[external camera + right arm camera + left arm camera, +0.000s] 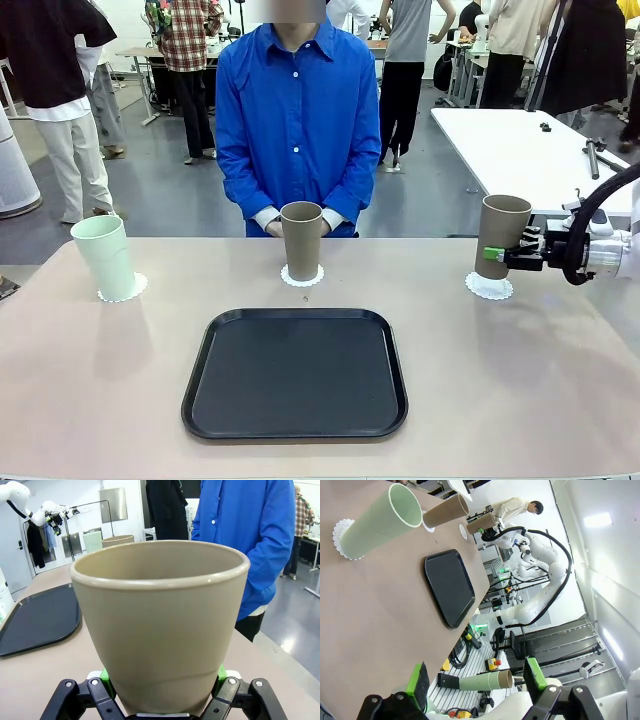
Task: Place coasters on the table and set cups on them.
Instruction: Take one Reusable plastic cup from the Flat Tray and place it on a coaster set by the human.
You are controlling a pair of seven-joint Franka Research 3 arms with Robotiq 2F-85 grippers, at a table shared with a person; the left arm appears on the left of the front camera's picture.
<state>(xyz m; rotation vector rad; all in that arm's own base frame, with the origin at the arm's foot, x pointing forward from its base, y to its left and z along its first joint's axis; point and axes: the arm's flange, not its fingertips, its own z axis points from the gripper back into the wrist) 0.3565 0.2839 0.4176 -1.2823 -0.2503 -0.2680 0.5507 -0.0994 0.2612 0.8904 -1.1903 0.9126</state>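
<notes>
Two cups are stood on coasters beyond the black tray (295, 372), the right tan cup (499, 234) (just above its coaster (489, 287)) clamped by the right gripper (497, 255) jaws, release remaining.

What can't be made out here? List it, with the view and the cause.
- Right wrist view: right gripper pads, hidden behind that cup.
- Front view: the person's hands, behind the middle tan cup.
</notes>
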